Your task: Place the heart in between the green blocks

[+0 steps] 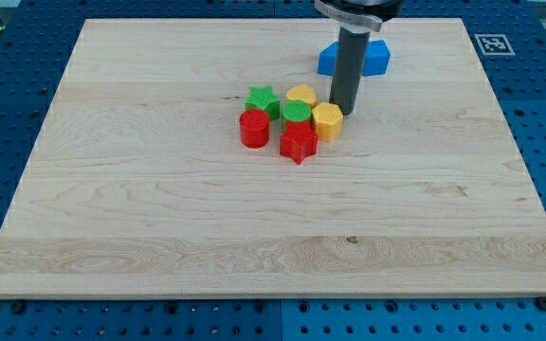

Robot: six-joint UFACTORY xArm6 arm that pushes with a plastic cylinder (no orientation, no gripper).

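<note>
A yellow block (301,95), which looks like the heart, sits in a tight cluster near the board's middle. A green star (262,99) lies just to its left. A round green block (298,114) touches its lower edge. A yellow hexagon (327,121) is to the lower right of the heart. A red cylinder (253,128) and a red star (299,142) form the cluster's lower side. My tip (342,113) is on the board at the hexagon's upper right edge, just right of the heart.
A blue block (375,59) lies near the view's top, partly hidden behind the rod. The wooden board (159,208) sits on a blue perforated table. A marker tag (491,43) is at the board's top right corner.
</note>
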